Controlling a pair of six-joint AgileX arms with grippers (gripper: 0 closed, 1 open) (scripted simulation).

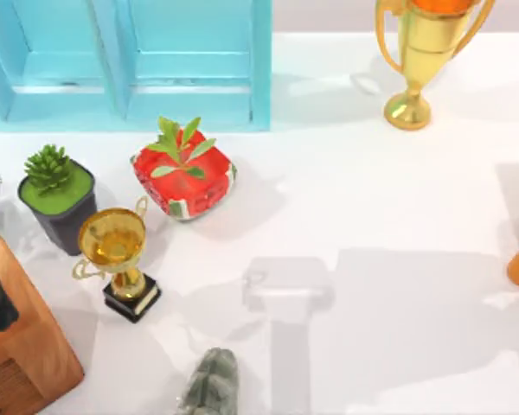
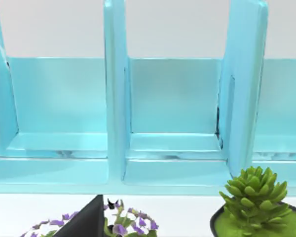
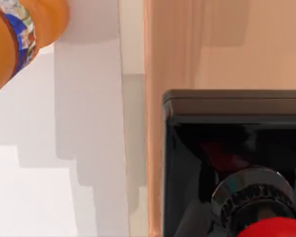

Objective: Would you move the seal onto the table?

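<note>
Whether the right gripper is released or clenched cannot be told, and the same is true of the left gripper. In the right wrist view, the seal is sitting close below the camera. Its black square base is resting on a pale tan surface, and its glossy red knob is rising from a dark metal collar. The tan surface is lying right beside the white counter, so the seal is standing off the counter. An orange rounded object with a blue patterned band is sitting nearby on the counter (what it is cannot be made out).

In the top view, a turquoise cabinet is standing at the far left. In front of it are a red pot with a leafy sprig and a dark pot holding a green succulent. A small gold trophy is standing near both. A brown wooden block is lying at the left edge, and a mottled grey-green stone at the near edge. A larger gold trophy is standing at the far right. In the left wrist view, purple flowers are showing before the cabinet.
</note>
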